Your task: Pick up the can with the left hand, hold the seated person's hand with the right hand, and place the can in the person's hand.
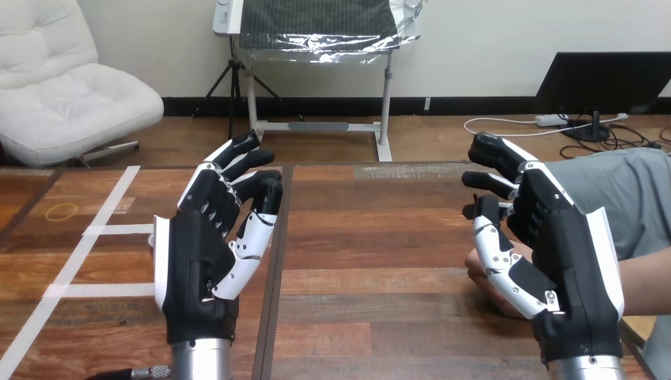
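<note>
My left hand (202,261) is raised above the left half of the table, palm turned inward, fingers relaxed and holding nothing. A small grey sliver (150,244) peeks out at its left edge; I cannot tell whether it is the can. My right hand (554,261) is raised at the right, fingers loosely spread, open. The person's hand (477,267) rests on the table behind and below my right thumb, mostly hidden by it. Their forearm (645,273) runs off to the right. I see no finger of mine curled round the person's hand.
White tape lines (103,229) cross the wooden table (372,237) at the left, with a thin yellow ring (62,211) lying beside them. A dark seam (278,261) runs down the tabletop between my hands.
</note>
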